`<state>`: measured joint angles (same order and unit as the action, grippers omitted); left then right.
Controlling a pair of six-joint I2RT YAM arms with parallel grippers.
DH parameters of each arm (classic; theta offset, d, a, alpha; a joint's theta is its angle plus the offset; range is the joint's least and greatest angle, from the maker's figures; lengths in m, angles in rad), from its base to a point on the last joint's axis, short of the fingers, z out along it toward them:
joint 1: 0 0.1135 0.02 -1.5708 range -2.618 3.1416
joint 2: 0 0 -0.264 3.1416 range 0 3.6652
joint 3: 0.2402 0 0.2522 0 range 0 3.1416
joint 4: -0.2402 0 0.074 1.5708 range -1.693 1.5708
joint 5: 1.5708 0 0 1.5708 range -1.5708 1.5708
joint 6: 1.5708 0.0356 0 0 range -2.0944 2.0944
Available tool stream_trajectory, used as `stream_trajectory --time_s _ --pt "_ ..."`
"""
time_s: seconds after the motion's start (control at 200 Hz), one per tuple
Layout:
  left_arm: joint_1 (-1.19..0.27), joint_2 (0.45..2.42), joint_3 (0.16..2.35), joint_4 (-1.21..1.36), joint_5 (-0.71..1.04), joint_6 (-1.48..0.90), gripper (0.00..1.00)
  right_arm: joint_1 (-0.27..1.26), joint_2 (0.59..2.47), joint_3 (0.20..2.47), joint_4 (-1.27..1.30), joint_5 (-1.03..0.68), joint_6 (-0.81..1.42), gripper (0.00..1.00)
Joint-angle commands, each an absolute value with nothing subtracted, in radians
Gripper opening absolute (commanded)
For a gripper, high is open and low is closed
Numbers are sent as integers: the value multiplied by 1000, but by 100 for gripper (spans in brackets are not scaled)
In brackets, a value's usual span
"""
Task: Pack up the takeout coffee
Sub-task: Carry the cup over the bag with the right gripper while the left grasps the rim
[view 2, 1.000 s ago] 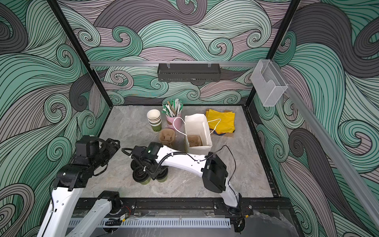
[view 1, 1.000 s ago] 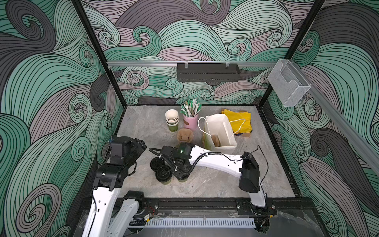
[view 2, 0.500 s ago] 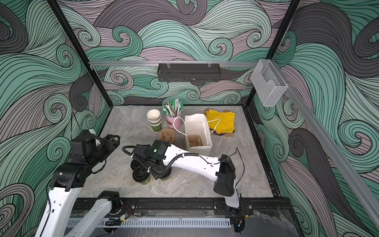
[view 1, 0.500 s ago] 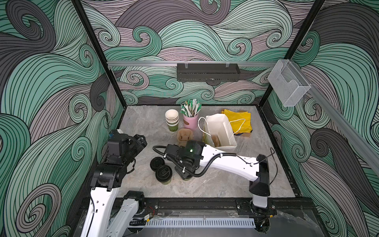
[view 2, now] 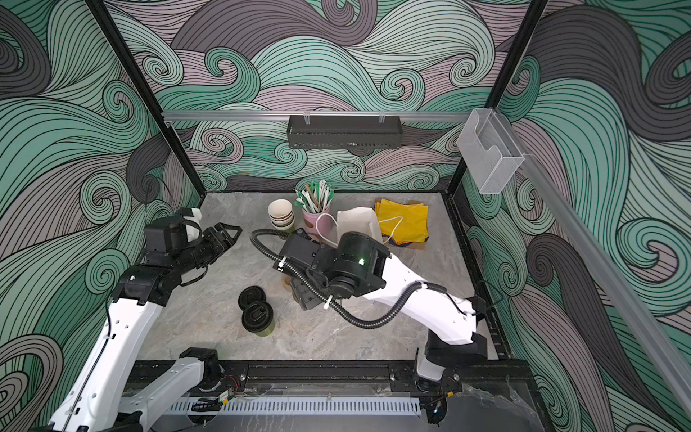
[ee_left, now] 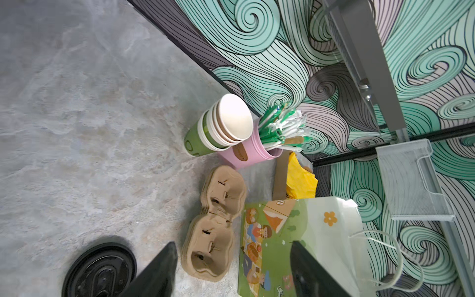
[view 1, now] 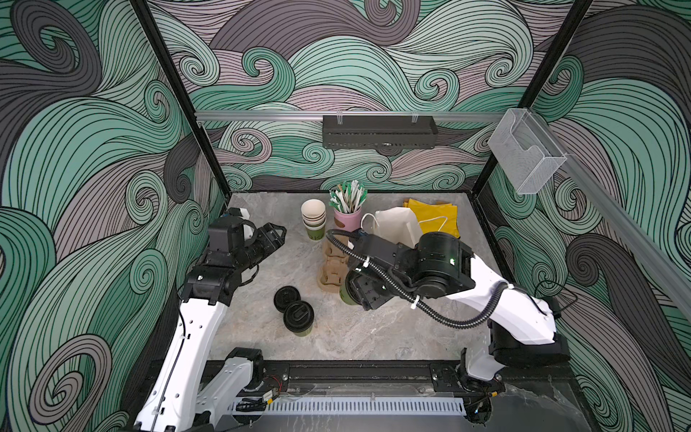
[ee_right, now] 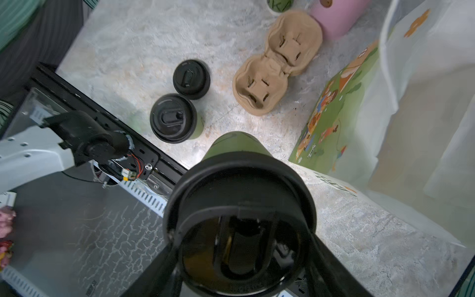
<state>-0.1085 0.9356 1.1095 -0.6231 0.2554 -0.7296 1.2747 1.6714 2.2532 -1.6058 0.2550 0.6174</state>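
My right gripper (ee_right: 240,257) is shut on a takeout coffee cup (ee_right: 236,144), olive-green with a black sip lid, and holds it above the table. In a top view the held cup (view 1: 344,295) shows under the right wrist, next to the brown cup carriers (view 1: 332,262). A second lidded coffee cup (view 1: 298,318) stands at the front middle of the table. Touching it is a black lid (view 1: 287,298); whether a cup is under that lid I cannot tell. My left gripper (view 1: 275,235) hangs open over the left of the table with nothing between its fingers (ee_left: 159,272).
A white paper bag (view 1: 396,224) with a picture on its side stands open behind the right arm. The pink cup of straws (view 1: 347,218), a stack of empty cups (view 1: 313,220) and yellow napkins (view 1: 433,213) are at the back.
The right arm has swung right and risen, carrying the cup away from the lidded cup and the black lid toward the carriers. The left arm has edged toward the back.
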Motion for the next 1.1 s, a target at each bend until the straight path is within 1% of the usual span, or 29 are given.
stream_trajectory --time_s 0.0,0.225,0.5,0.645,0.745,0.896,0.996,1.091 --pt "-167 978 1175 -537 343 -681 71 1249 1629 2301 -1800 285 652 68" --pt "-342 1091 1251 -450 338 -651 74 1210 1518 2303 -1800 292 686 68" --pt "-449 1208 1298 -369 350 -667 75 1144 1372 2291 -1798 347 724 68" --pt "-517 1259 1341 -350 360 -647 82 1077 1321 2258 -1798 396 745 68" --pt "-550 1284 1356 -319 375 -644 84 1010 1338 2252 -1799 406 734 69" --pt "-572 1323 1379 -326 385 -642 83 922 1421 2263 -1799 379 694 69" --pt "-577 1339 1376 -328 383 -639 80 864 1469 2254 -1799 331 664 68" --pt "-587 1358 1377 -320 392 -638 75 824 1511 2238 -1800 293 635 68"
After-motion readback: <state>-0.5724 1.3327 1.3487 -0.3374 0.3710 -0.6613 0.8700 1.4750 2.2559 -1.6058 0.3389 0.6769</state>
